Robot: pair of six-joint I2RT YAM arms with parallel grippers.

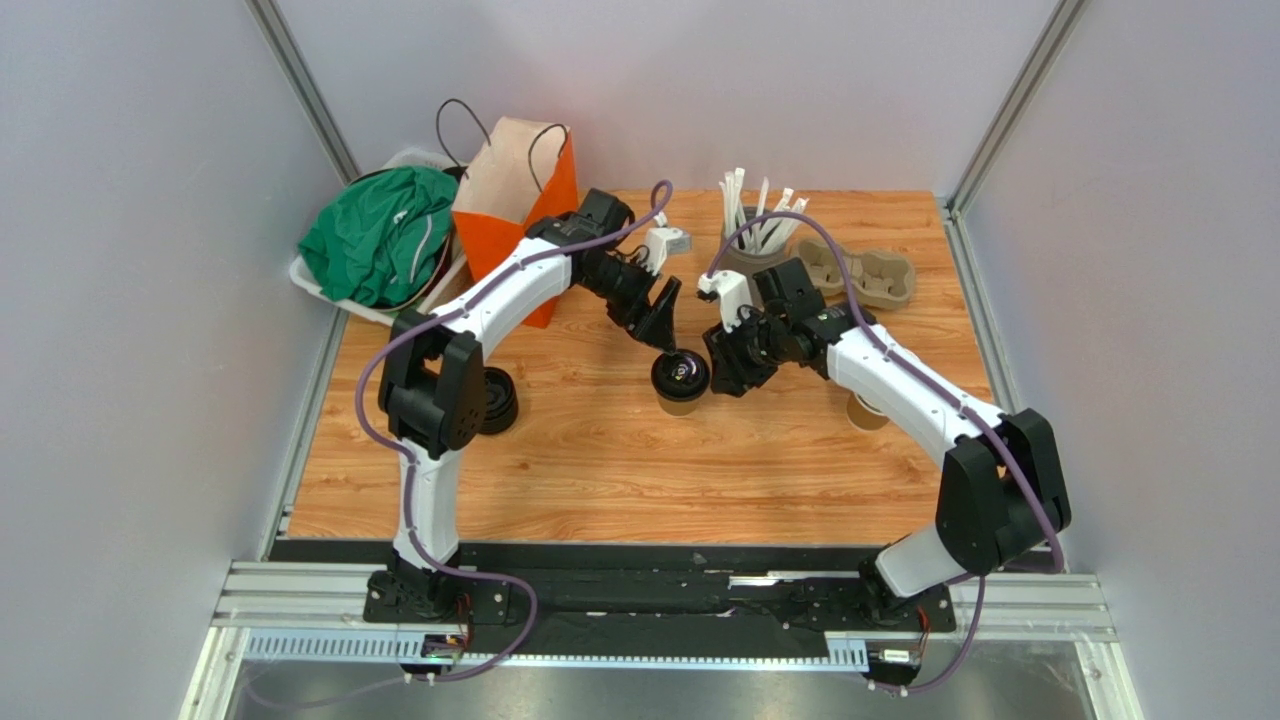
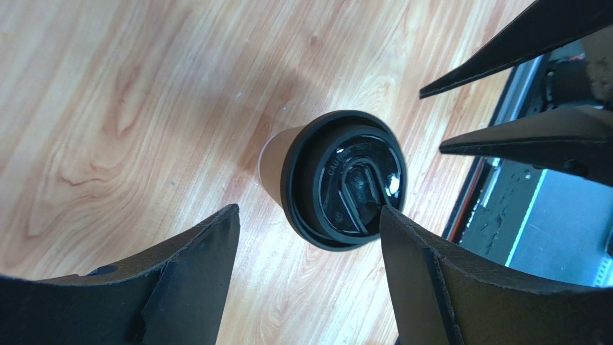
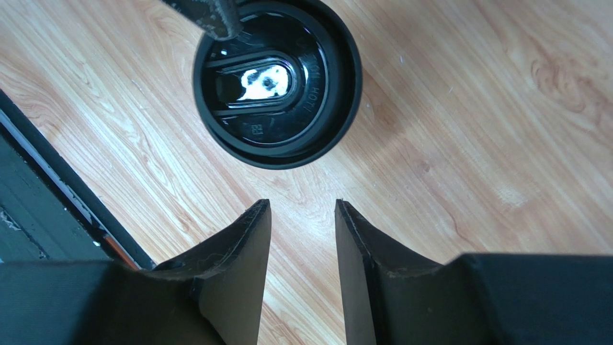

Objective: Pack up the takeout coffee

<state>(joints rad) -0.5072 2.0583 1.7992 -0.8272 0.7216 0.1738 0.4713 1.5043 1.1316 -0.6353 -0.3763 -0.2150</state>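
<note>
The takeout coffee cup (image 1: 679,377), tan with a black lid on it, stands upright in the middle of the wooden table. In the left wrist view its lid (image 2: 344,180) lies just beyond my open left gripper (image 2: 308,212), with the tan wall (image 2: 273,154) showing. My left gripper (image 1: 661,311) hovers just behind the cup, empty. My right gripper (image 1: 727,365) is just right of the cup. In the right wrist view the lid (image 3: 277,79) sits ahead of the right gripper (image 3: 302,203), whose jaws are a narrow gap apart and hold nothing.
An orange and tan paper bag (image 1: 519,203) stands at the back left beside a white bin with green cloth (image 1: 383,233). A grey cup of straws (image 1: 756,225) and a cardboard carrier (image 1: 857,273) sit at the back right. Black lids (image 1: 496,405) lie left, tan cups (image 1: 867,408) right.
</note>
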